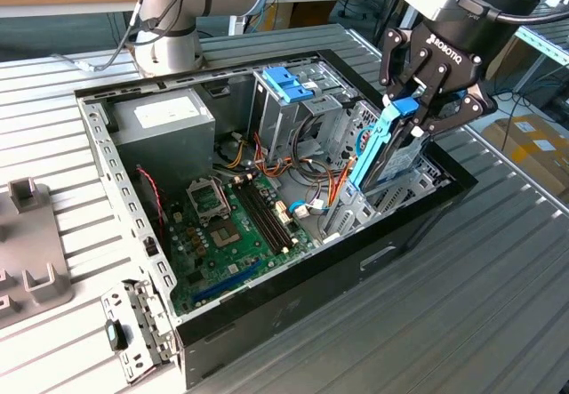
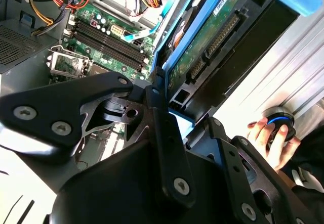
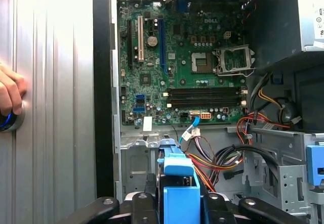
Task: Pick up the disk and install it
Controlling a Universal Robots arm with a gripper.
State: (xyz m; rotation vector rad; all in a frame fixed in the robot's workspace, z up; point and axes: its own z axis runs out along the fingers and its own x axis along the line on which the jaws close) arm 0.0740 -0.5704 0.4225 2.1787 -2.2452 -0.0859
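- The disk (image 1: 373, 149) stands on end and tilted. Its upper end is clamped between the fingers and its lower end is down inside the computer case (image 1: 356, 269), at the bay below the fingertips.
- The gripper (image 1: 416, 114) is clenched on the top of the disk's blue carrier (image 3: 179, 183). In the first wrist view the carrier sits squarely between the two black fingers (image 3: 218, 206).
- Risk: the disk is gripped at one end only. If its lower edge catches the bay's metal wall it could pivot in the grasp, and I judge the tilt makes a missed rail or a jam likelier.
- Risk: orange and red cables (image 3: 217, 158) lie just beyond the fingertips, beside the bay. They could be pinched or dragged under the carrier.
- Risk: the motherboard (image 1: 240, 216) lies farther out from the fingers. A disk that slipped free could strike it.
- A person's hand (image 3: 7, 95) rests on a round knob (image 3: 11, 122) on the table, outside the case wall and well off to the fingers' side. A sideways swing of the arm would bring metal toward it.
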